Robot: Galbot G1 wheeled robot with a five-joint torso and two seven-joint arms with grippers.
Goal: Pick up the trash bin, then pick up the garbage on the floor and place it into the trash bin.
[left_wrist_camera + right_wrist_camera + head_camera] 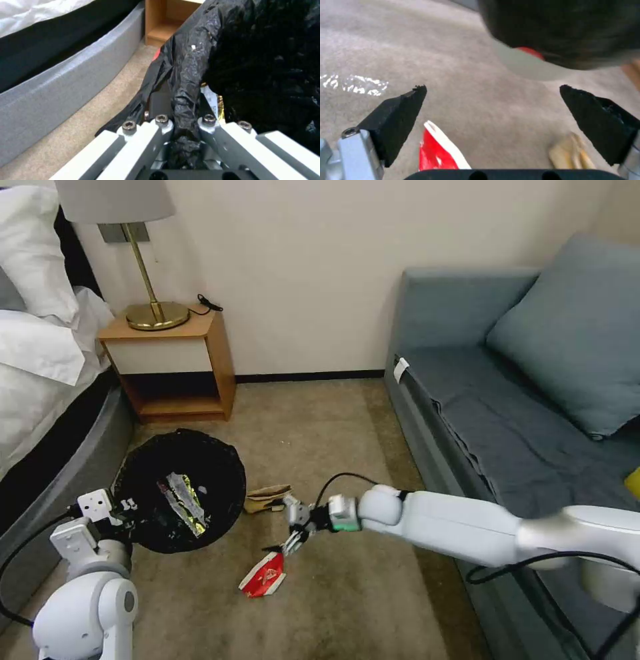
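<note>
Gripping trash bin (180, 490) rim, left end effector (181, 122), right end effector (493, 110) wide above carton (263, 575)

Red-and-white carton (438, 150) cut off at frame edge, trash bin (533, 65) blurred

A bedroom, like a hotel room: a bed (40, 347) with white pillows, a wooden nightstand (173, 360) with a brass lamp (143, 260), a grey-blue sofa (520, 400), beige carpet (347, 593).

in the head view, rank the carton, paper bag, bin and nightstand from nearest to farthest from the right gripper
1. Carton, on the carpet right under the right gripper.
2. Paper bag, just beyond it.
3. Bin, to its left.
4. Nightstand, by the wall.
</note>
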